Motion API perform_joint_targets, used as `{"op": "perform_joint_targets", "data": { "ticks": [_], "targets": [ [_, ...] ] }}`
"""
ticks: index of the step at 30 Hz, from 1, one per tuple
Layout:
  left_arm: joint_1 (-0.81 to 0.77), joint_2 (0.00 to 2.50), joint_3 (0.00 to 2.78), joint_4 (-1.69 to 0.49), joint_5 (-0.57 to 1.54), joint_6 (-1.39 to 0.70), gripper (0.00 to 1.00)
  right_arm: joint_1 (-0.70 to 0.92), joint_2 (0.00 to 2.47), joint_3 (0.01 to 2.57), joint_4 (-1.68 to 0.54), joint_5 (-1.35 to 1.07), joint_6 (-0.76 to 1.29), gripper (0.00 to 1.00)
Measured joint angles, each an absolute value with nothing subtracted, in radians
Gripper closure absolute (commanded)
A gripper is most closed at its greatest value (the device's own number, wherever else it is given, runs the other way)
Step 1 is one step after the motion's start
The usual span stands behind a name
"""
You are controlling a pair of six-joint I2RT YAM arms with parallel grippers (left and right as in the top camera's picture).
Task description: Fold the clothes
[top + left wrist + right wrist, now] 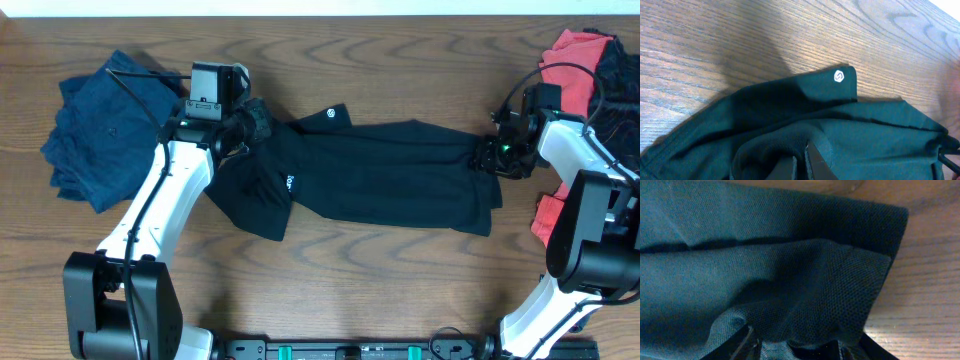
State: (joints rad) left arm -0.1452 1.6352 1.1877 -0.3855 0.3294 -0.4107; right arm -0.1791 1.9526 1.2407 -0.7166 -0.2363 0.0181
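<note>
A black garment (380, 170) lies stretched across the middle of the wooden table, with a small white logo on its top corner (331, 115). My left gripper (243, 128) is shut on the garment's left end; in the left wrist view the fingers (801, 167) pinch a fold of dark cloth, and the logo (839, 76) shows above. My right gripper (490, 156) is at the garment's right end. In the right wrist view its fingers (805, 347) stand partly open with mesh fabric (790, 275) bunched between them.
A folded dark blue garment (95, 125) lies at the far left. A pile of red and dark clothes (590, 70) lies at the far right, behind my right arm. Bare wood shows in front of the black garment.
</note>
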Motion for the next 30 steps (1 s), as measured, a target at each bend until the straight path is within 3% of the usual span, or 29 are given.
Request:
{"op": "perform_joint_targets", "data": {
  "ticks": [12, 30],
  "targets": [
    [-0.145, 1.635, 1.188, -0.385, 0.329, -0.411, 0.94, -0.178, 1.833, 1.241, -0.754, -0.237, 0.023, 0.53],
    [-0.145, 1.635, 1.188, -0.397, 0.33, -0.411, 0.94, -0.108, 1.841, 1.241, -0.775, -0.154, 0.034, 0.5]
  ]
}}
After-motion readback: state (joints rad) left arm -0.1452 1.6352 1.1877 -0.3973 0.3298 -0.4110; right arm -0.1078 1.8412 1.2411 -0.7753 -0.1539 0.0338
